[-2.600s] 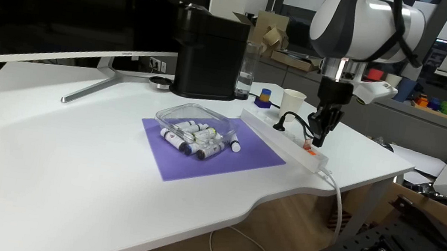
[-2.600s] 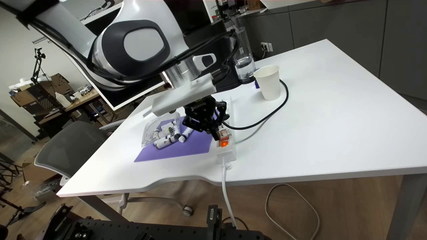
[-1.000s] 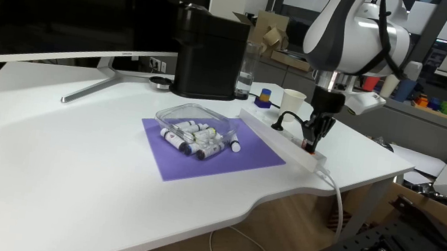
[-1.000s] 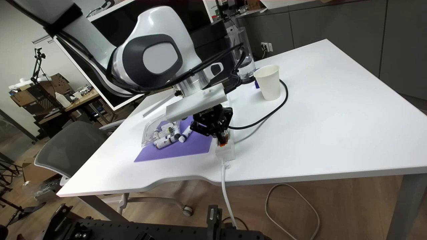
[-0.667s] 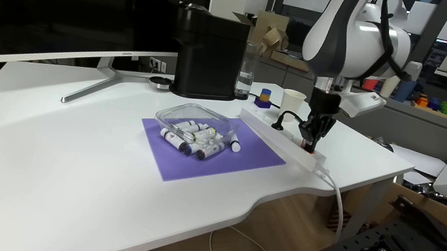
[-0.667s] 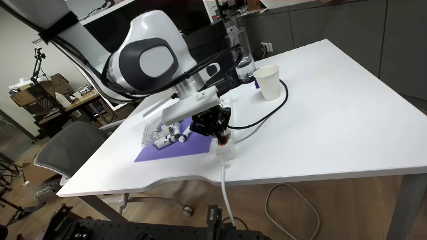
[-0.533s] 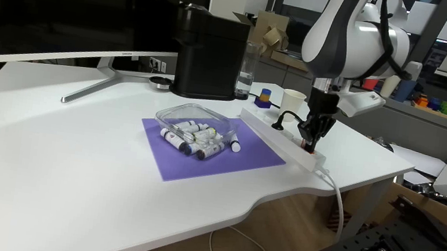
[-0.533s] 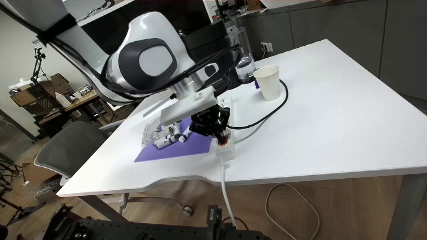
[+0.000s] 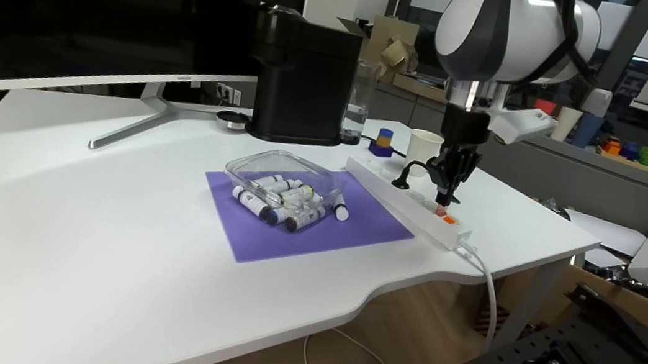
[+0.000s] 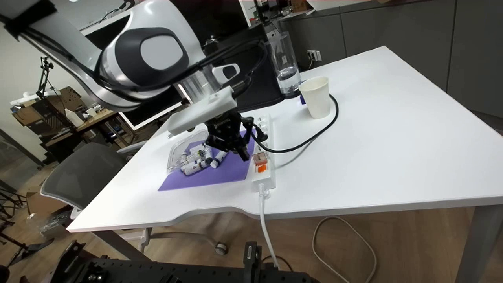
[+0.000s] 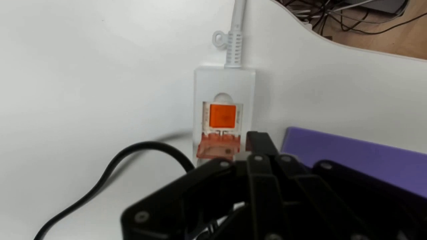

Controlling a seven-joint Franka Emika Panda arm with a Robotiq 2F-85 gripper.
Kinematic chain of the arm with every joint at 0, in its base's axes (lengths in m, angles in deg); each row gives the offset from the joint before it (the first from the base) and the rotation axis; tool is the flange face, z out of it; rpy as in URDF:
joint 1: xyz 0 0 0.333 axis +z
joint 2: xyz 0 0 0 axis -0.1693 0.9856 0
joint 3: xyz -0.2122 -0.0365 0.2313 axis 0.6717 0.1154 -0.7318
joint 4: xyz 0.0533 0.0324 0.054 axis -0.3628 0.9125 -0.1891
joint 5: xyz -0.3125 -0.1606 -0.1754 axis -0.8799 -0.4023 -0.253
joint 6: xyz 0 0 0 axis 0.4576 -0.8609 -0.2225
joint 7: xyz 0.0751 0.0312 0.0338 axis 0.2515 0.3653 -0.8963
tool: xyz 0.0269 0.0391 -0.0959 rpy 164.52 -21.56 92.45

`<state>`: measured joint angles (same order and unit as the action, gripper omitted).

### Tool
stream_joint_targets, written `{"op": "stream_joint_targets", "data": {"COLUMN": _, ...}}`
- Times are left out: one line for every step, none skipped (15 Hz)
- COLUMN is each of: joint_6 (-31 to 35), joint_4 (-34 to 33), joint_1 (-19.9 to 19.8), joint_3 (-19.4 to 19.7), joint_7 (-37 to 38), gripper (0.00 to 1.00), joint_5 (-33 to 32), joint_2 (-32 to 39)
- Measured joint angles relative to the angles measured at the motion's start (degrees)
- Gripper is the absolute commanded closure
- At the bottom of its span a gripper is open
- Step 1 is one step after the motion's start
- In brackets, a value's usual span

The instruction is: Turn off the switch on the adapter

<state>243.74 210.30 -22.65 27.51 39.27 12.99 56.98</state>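
Note:
The adapter is a long white power strip (image 9: 403, 202) on the table, seen in both exterior views (image 10: 264, 181) and end-on in the wrist view (image 11: 225, 81). Its switch (image 11: 223, 116) is a small orange rocker near the cable end, uncovered; it also shows in both exterior views (image 9: 450, 220) (image 10: 261, 168). A clear reddish flip cover (image 11: 218, 146) stands open beside it. My gripper (image 11: 262, 141) is shut and empty. Its tips are above the strip, off the switch toward the purple mat side; it also shows in both exterior views (image 9: 444, 199) (image 10: 243, 155).
A black plug (image 10: 261, 136) and cord rise from the strip near the gripper. A paper cup (image 10: 315, 98) stands behind. A purple mat (image 10: 212, 177) with a clear container (image 9: 285, 170) and white tubes lies beside the strip. A black machine (image 9: 306, 79) stands farther back.
My gripper was down on the switch; it has lifted and shifted off toward the mat, uncovering the switch. The switch glowed bright orange 2.6 s ago and now looks flat orange without glow.

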Motion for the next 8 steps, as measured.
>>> {"op": "stream_joint_targets", "data": {"joint_6": -1.06, "joint_4": 0.82, "joint_1": 0.50, "joint_3": -0.02, "joint_7": -0.01, "gripper": 0.73, "joint_5": -0.84, "joint_2": -2.76}}
{"op": "stream_joint_targets", "data": {"joint_6": -1.83, "joint_4": 1.68, "joint_1": 0.88, "joint_3": -0.17, "joint_7": -0.02, "gripper": 0.67, "joint_5": -1.15, "joint_2": -5.64}}
{"op": "stream_joint_targets", "data": {"joint_6": -2.49, "joint_4": 2.47, "joint_1": 1.13, "joint_3": -0.48, "joint_7": -0.04, "gripper": 0.60, "joint_5": -1.17, "joint_2": -8.54}}
{"op": "stream_joint_targets", "data": {"joint_6": -3.37, "joint_4": 3.09, "joint_1": 1.38, "joint_3": -0.71, "joint_7": -0.04, "gripper": 0.54, "joint_5": -1.17, "joint_2": -11.36}}
{"op": "stream_joint_targets", "data": {"joint_6": -4.52, "joint_4": 3.46, "joint_1": 1.63, "joint_3": -0.88, "joint_7": -0.04, "gripper": 0.46, "joint_5": -1.07, "joint_2": -13.93}}
{"op": "stream_joint_targets", "data": {"joint_6": -5.95, "joint_4": 3.68, "joint_1": 1.82, "joint_3": -1.09, "joint_7": -0.03, "gripper": 0.41, "joint_5": -0.78, "joint_2": -16.27}}
{"op": "stream_joint_targets", "data": {"joint_6": -7.58, "joint_4": 3.74, "joint_1": 2.04, "joint_3": -1.20, "joint_7": -0.02, "gripper": 0.32, "joint_5": -0.50, "joint_2": -18.30}}
{"op": "stream_joint_targets", "data": {"joint_6": -9.06, "joint_4": 3.74, "joint_1": 2.27, "joint_3": -1.24, "joint_7": -0.02, "gripper": 0.27, "joint_5": 0.03, "joint_2": -19.93}}
